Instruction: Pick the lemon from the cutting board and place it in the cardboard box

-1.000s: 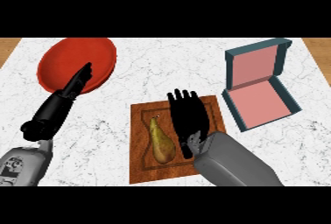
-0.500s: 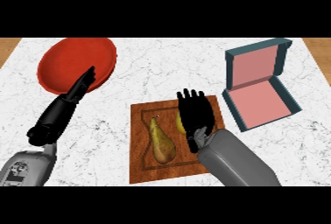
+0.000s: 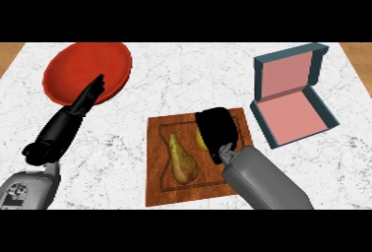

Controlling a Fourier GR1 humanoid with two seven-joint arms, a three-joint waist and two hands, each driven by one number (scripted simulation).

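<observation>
In box (image 3: 294, 115): nothing | on board (image 3: 200, 160): pear (image 3: 182, 160), lemon (image 3: 201, 139) under R hand (image 3: 218, 130)

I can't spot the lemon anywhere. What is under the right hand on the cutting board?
The right hand curls down over the cutting board, and a yellow sliver shows at its left edge, likely the lemon. The rest is covered. A pear lies beside it, uncovered.

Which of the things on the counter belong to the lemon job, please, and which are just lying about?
Job:
- lemon, mostly hidden under the right hand
- board
- box, open

Lying about:
- pear, on the board
- red plate
- left hand, open, resting by the plate
</observation>
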